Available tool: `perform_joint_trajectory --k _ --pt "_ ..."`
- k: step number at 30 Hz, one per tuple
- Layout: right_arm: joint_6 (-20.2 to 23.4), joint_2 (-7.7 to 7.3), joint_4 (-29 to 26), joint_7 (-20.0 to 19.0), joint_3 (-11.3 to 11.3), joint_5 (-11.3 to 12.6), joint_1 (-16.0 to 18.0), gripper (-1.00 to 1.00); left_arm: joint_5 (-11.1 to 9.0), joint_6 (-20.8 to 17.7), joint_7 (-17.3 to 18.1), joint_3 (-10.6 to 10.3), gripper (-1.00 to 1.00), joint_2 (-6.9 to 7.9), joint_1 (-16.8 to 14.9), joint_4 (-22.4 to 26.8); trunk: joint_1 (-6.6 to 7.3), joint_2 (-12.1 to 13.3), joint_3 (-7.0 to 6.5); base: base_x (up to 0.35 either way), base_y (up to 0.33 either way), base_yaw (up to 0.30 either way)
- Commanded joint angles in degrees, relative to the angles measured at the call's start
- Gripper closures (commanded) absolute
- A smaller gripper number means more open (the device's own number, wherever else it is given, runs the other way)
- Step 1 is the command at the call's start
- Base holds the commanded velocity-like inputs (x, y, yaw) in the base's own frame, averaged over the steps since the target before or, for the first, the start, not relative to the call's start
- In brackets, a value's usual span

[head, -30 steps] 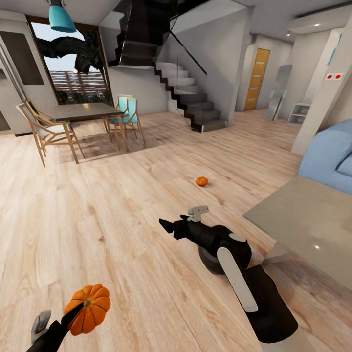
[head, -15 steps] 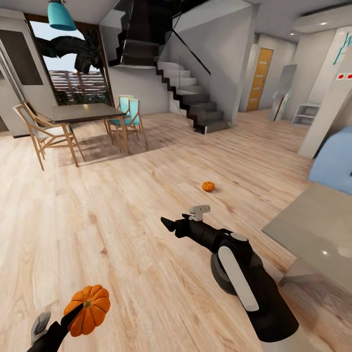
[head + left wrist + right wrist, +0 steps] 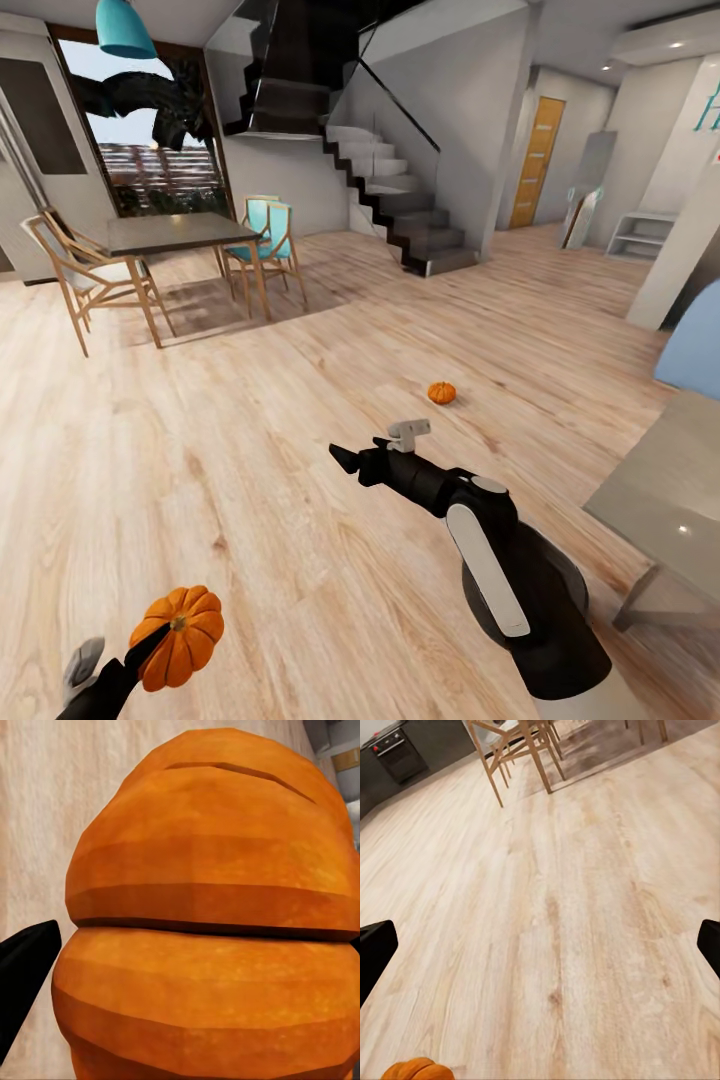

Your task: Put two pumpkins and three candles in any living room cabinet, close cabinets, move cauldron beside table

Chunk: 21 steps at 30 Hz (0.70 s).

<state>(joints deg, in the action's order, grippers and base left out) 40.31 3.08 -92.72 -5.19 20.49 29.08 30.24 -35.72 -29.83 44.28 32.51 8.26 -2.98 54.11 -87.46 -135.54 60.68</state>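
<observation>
My left gripper (image 3: 150, 640) is low in the near-left corner of the head view, shut on a bright-orange ribbed pumpkin (image 3: 183, 636); the left wrist view has that pumpkin (image 3: 210, 915) very close, beside one black finger (image 3: 22, 979). A second pumpkin (image 3: 441, 393) lies on the wooden floor ahead, beyond my right gripper (image 3: 342, 460). That gripper is open and empty over bare floor, its fingertips wide apart in the right wrist view (image 3: 540, 945). A dark round shape, apparently the cauldron (image 3: 572, 590), is mostly hidden behind my right forearm. The grey glass table (image 3: 660, 490) stands at the right.
A dining table (image 3: 170, 232) with wooden chairs (image 3: 75, 270) stands at the far left by the window. Stairs (image 3: 400, 215) rise at the back centre. A blue sofa (image 3: 695, 355) shows at the right edge. Wooden floor lies between.
The camera has moved forward, so the floor pumpkin, glass table and sofa slid right in the picture. Both arms keep their pose, and the left gripper still holds its pumpkin.
</observation>
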Motion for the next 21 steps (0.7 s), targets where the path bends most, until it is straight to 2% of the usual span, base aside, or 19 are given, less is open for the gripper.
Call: perform_joint_trajectory --k 1,8,21 --pt "0.02 0.00 0.00 0.00 0.00 0.00 0.02 -1.00 -0.34 -0.16 0.02 0.01 1.00 0.02 -0.01 0.03 0.00 0.00 0.00 0.280 0.191 0.000" --pt "0.36 0.03 0.00 0.01 -0.53 -0.01 0.06 -1.00 -0.40 -0.23 0.02 0.01 1.00 0.17 -0.01 0.01 0.00 0.00 -0.02 0.242 0.226 -0.044" --pt "0.14 0.01 0.00 -0.07 -1.34 0.01 0.00 -1.00 -0.37 -0.03 0.00 0.01 1.00 -0.07 -0.01 0.03 0.00 0.00 -0.45 0.154 0.296 -0.274"
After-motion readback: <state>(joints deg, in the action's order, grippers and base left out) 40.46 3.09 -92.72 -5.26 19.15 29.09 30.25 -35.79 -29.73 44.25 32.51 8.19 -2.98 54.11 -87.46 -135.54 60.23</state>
